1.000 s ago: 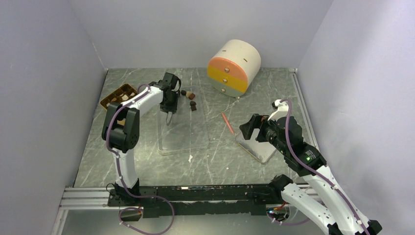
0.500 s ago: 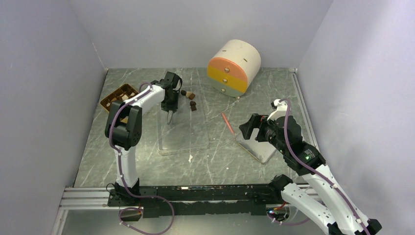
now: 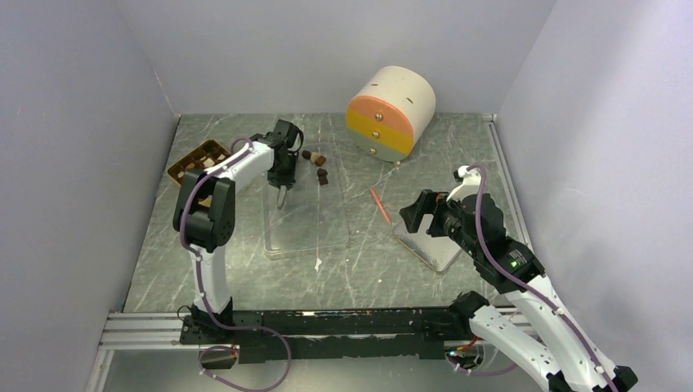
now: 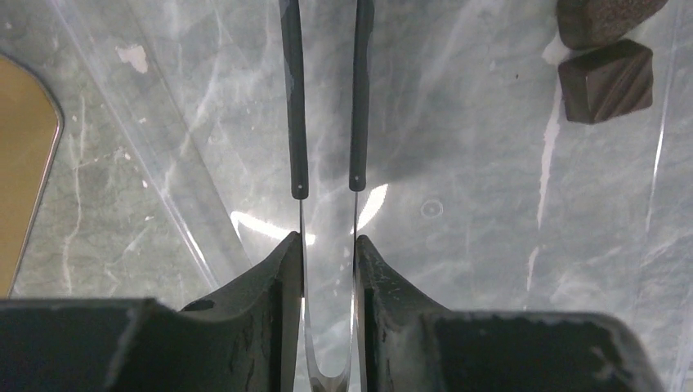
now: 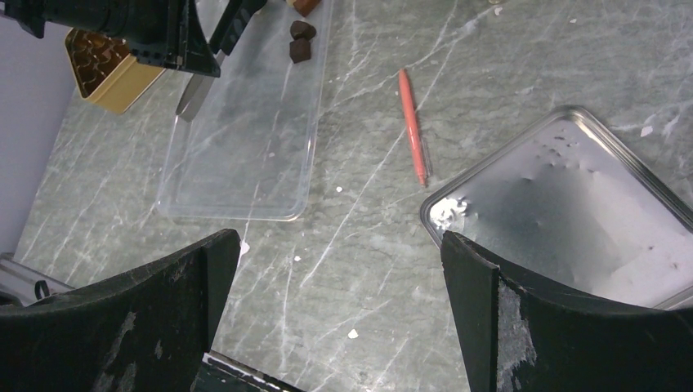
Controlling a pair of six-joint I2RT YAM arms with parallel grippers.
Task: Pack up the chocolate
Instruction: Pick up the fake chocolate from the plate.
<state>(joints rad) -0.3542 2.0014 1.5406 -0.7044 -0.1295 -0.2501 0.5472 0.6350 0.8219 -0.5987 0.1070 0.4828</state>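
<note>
The green marbled table (image 3: 409, 278) carries a long clear tray (image 3: 306, 237) and, to its right, a metal tray (image 5: 564, 196). The right gripper (image 5: 339, 261) hangs above the table by the metal tray, jaws spread wide, holding nothing. The left gripper (image 4: 328, 253) stands over the clear tray, fingers drawn narrow and pinching a pair of tweezers (image 4: 294, 122). The tweezers' dark tips stand slightly apart with nothing between them. Whether they touch the tray cannot be told. Dark chocolate (image 4: 605, 80) pieces lie at the tray's far end, near the tips, untouched.
</note>
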